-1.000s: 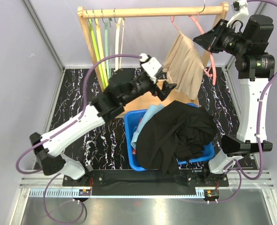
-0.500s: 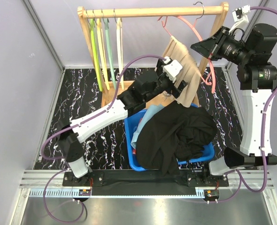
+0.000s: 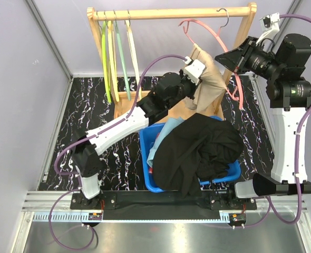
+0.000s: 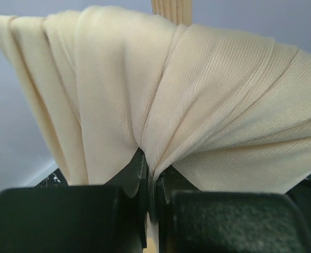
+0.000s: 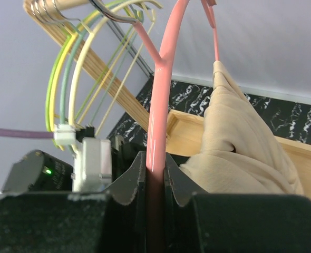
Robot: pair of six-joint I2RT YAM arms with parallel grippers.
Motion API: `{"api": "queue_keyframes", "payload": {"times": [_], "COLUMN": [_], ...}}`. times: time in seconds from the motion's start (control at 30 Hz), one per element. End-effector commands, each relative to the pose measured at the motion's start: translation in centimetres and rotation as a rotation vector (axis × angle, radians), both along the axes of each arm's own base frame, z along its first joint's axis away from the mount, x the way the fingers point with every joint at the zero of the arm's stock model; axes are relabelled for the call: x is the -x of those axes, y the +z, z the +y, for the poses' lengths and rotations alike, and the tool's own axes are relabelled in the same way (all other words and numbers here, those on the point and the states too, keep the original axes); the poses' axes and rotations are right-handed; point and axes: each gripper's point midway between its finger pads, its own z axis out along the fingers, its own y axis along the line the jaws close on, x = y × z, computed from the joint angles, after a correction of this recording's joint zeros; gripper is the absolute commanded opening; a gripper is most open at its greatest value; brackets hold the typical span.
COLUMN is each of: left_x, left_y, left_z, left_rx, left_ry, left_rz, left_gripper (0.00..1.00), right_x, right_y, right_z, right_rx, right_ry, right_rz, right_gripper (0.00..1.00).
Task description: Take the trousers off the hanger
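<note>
- Your left pincer (image 4: 151, 176) is clenched on a fold of the soft beige cloth trousers (image 4: 208, 100), which fan out above it.
- Your right pincer (image 5: 155, 171) grips the curved pink hanger (image 5: 165, 74); the trousers drape just left of it.

Lab cell: aluminium-framed panel walls (image 3: 18, 95)

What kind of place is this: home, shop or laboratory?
Probably a robot laboratory cell: plain panels enclose a marbled table, the left arm and right arm are bolted to its near edge, and a wooden rack stands behind a blue bin.
</note>
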Motion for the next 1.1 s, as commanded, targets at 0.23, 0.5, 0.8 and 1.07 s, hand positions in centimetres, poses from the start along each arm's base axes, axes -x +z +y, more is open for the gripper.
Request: {"api": "queue_keyframes", "payload": {"times": [0.23,0.5,0.8,1.07], "left_x": [5.8,10.5,16.3,20.8], "left_y": [15.4,26.2,35.3,37.4], "left_z": [5.9,9.3,14.4,16.8], "left_rx": [0.335,0.519,0.697,0.739], "left_ry": [-0.136,-0.251,-0.359,-0.479], "left_rz": [-0.063,-0.167,-0.317,-0.351], "left_gripper": [0.0,0.0,0.0,0.0], "right_x": [0.1,-1.7,-2.7,-3.1], "right_y": [0.1,-2.6,-4.2,-5.1], "right_z": [-2.1,-3.7,-4.6,-4.8], "right_rx": [0.148,0.164,0.163,0.175], "right_ry": [-0.104,-0.159,-0.19,-0.187], "right_rz": [-0.188,-0.134,-0.096,-0.082], "right_gripper": [0.0,0.0,0.0,0.0]}}
